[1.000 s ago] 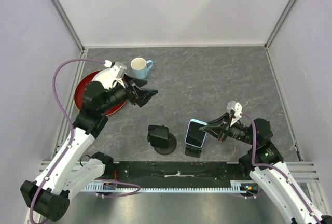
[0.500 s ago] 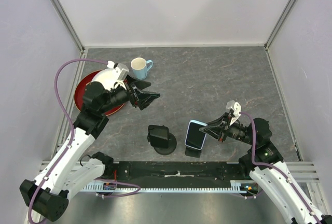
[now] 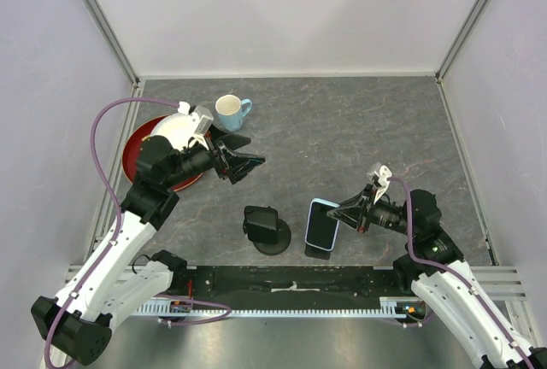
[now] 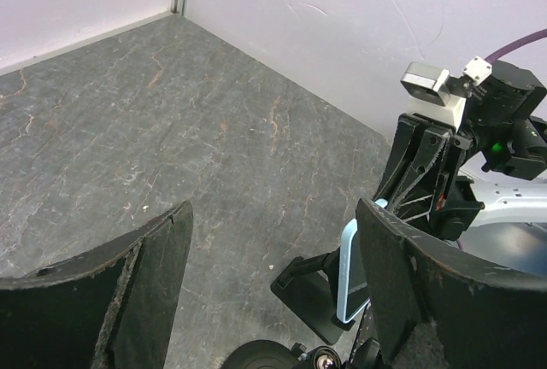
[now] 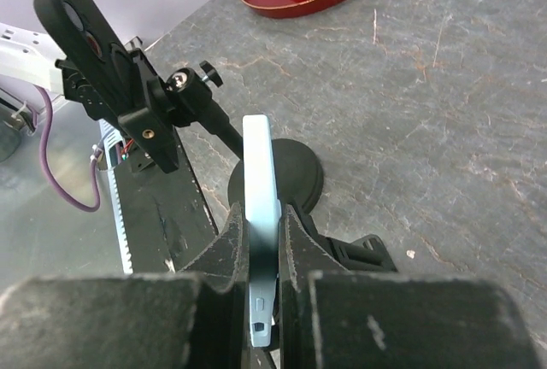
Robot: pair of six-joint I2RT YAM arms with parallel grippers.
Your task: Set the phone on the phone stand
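My right gripper (image 3: 340, 213) is shut on the light-blue phone (image 3: 321, 225), its fingers (image 5: 226, 245) pinching both faces of the upright phone (image 5: 261, 172). The phone stand (image 3: 318, 252) is a flat black one just under the phone. In the left wrist view the phone's (image 4: 350, 271) lower end sits at the front lip of the stand (image 4: 308, 292), with its back near the stand's arm. My left gripper (image 3: 248, 151) hangs open and empty over the table's left middle, pointing at the phone.
A black holder on a round base (image 3: 267, 228) stands just left of the phone stand, its clamp (image 5: 102, 53) close to the phone. A red tray (image 3: 137, 143) with a white plate and a blue-handled cup (image 3: 229, 111) sit at the back left.
My right gripper has carried the phone slightly down, onto the stand. My left gripper has drifted a little to the right.
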